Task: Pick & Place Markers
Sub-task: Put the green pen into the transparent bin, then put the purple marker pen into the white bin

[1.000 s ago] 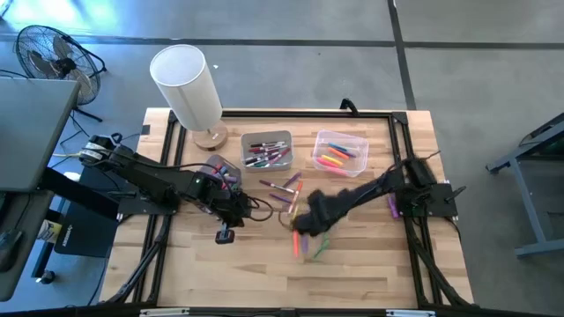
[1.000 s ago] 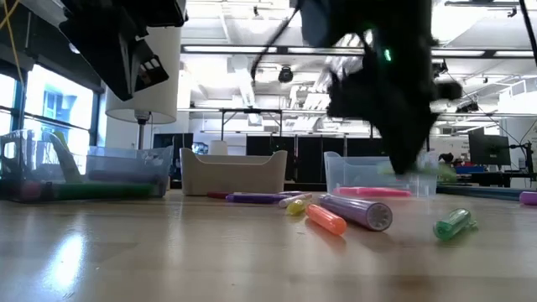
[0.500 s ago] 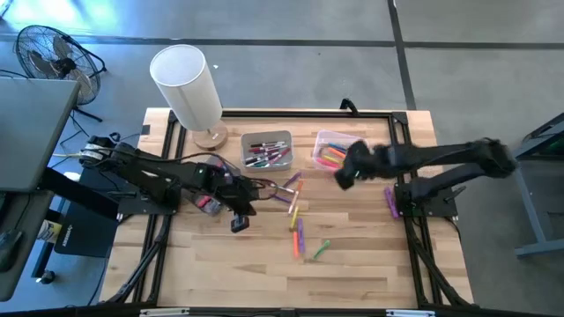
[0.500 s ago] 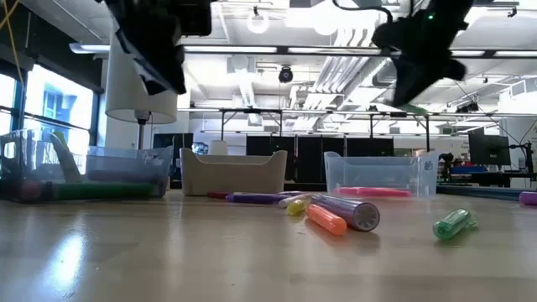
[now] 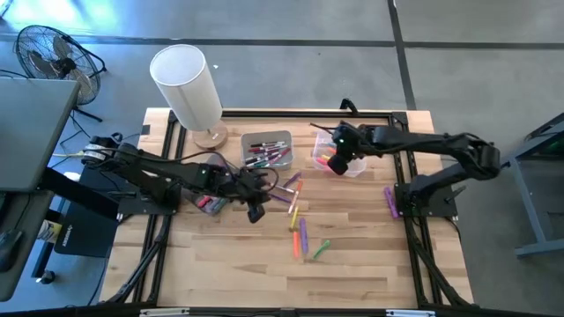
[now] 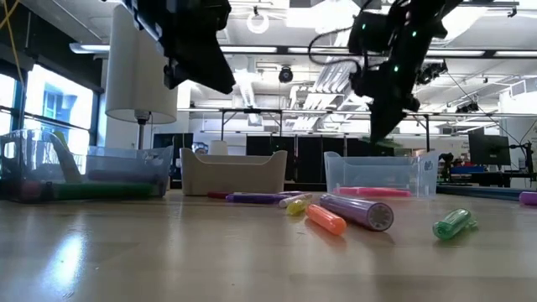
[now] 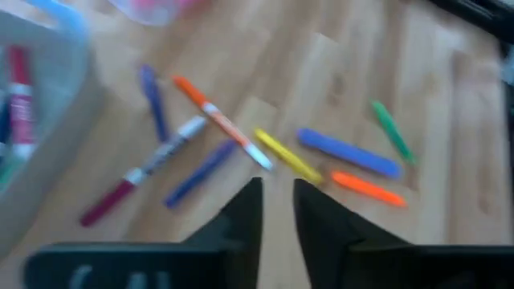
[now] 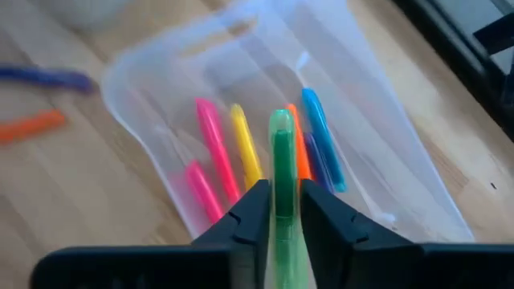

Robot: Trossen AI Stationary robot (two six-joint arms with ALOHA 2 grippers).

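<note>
My right gripper hovers over the clear bin at the table's far right, shut on a green highlighter. In that bin lie pink, yellow, orange and blue highlighters. Several loose markers lie flat on the wood at the table's middle; the left wrist view shows them too. My left gripper hangs above the table just left of them, open by a narrow gap and empty. My right gripper pinches the green highlighter's barrel between its two fingers, which lie along it. The free end sticks out past the fingertips. The highlighter is lifted clear, above the clear bin's inside.
A grey bin holding pens stands left of the clear bin. A white lamp stands at the far left corner. Another clear bin sits under my left arm. One purple marker lies apart at the right. Bare wood fills the near half.
My right gripper has risen from the loose markers with the green highlighter and swung toward the far edge, ending over the clear bin. My left gripper has moved toward the table's right and slightly toward the far edge, opening just left of the loose markers.
</note>
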